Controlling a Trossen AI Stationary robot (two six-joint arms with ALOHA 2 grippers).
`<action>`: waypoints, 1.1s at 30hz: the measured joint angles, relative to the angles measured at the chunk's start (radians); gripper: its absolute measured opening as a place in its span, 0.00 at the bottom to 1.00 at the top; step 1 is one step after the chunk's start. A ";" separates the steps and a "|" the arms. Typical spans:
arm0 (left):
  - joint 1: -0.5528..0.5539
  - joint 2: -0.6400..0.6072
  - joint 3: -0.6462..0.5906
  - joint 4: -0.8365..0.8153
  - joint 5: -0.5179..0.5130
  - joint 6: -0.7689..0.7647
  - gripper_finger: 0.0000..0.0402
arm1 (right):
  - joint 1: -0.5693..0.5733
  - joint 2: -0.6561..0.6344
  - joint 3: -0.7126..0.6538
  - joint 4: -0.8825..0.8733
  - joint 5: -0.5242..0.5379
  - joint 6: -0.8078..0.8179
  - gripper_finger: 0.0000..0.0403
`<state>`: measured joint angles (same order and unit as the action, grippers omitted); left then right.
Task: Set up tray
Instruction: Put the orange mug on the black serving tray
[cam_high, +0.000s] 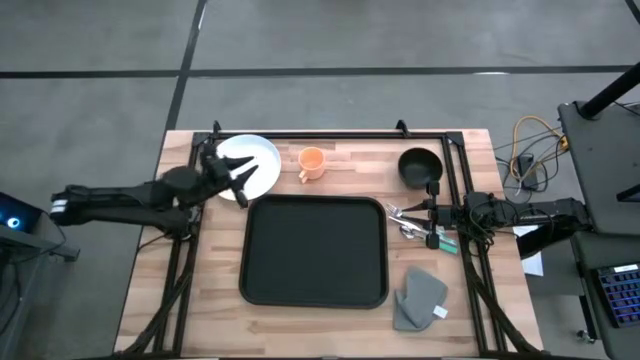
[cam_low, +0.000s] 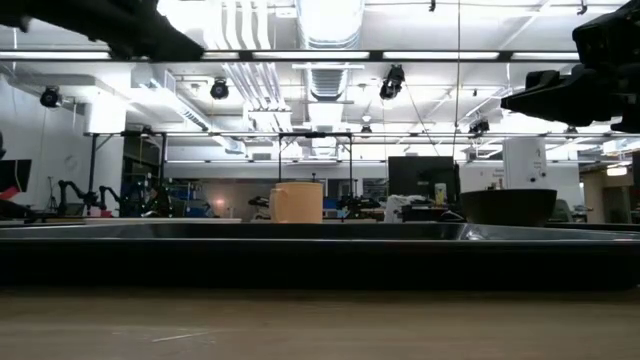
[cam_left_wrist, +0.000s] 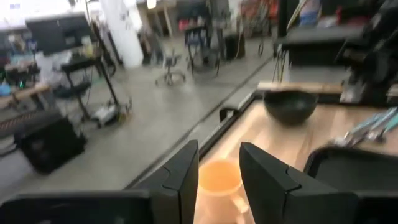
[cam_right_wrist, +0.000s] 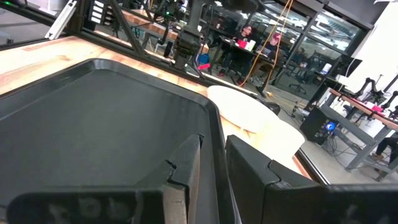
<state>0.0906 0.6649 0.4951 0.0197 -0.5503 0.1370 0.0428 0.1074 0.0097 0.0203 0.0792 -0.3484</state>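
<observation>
On the table, the tray (cam_high: 314, 250) holds nothing.

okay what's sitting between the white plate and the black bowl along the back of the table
An orange cup stands between the white plate and the black bowl, nearer the plate, with bare wood on either side. The high view shows it.

You have a pale wooden table (cam_high: 300, 320) carrying everything. The black tray (cam_high: 313, 250) lies flat near its middle. Toward the far edge sit a white plate (cam_high: 262, 160) at the left, an orange cup (cam_high: 312, 162) beside it, and a dark bowl (cam_high: 418, 165) at the right. Cutlery (cam_high: 410, 218) lies off the tray's right side, and a grey folded cloth (cam_high: 420, 298) rests near the front right corner.
</observation>
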 joint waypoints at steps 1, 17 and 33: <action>0.018 0.031 0.003 0.005 0.001 -0.011 0.25 | 0.000 0.000 0.000 0.000 0.000 0.000 0.17; 0.316 0.416 0.106 0.129 0.466 -0.118 0.25 | 0.000 0.000 0.000 0.000 0.000 0.000 0.17; 0.319 0.723 0.345 -0.074 0.525 -0.037 0.25 | 0.000 0.002 0.000 0.000 0.001 0.000 0.17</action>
<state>0.4095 1.3881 0.8402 -0.0539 -0.0253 0.1000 0.0429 0.1089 0.0097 0.0204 0.0799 -0.3481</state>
